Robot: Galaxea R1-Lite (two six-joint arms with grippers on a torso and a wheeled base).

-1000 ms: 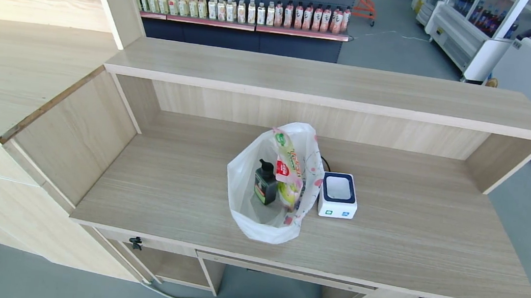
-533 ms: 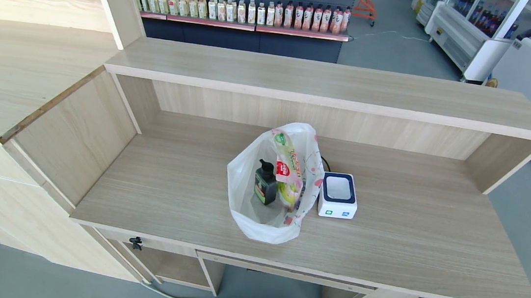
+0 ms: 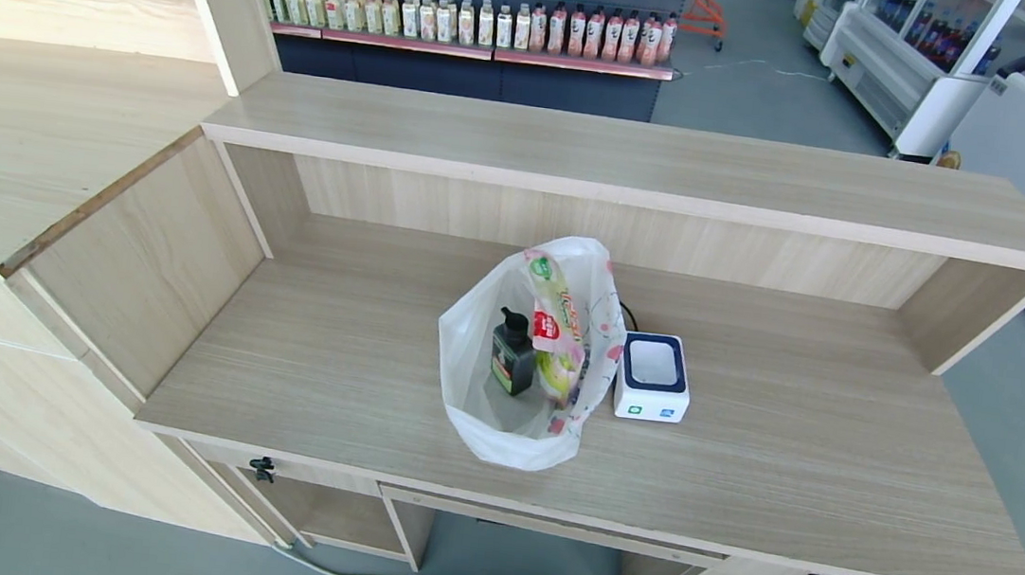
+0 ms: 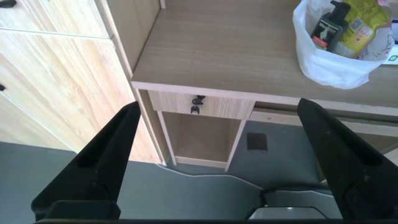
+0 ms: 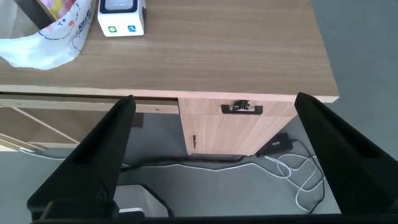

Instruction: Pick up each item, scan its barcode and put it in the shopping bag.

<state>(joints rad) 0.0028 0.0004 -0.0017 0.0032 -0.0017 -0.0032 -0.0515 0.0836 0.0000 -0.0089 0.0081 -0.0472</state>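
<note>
A white plastic shopping bag stands open on the wooden counter. Inside it sit a dark pump bottle and a green and red snack pouch. Right beside the bag is a white box scanner with a dark-rimmed window on top. My left gripper hangs open above and just off the counter's front left edge, with the shopping bag and pump bottle far from it. My right gripper is open above and just off the front right edge, the scanner well beyond it. Both hold nothing.
A raised shelf runs along the counter's back, with side walls at both ends. A taller cabinet stands at the left. Drawers with black handles sit under the counter front. Store shelves with bottles are behind.
</note>
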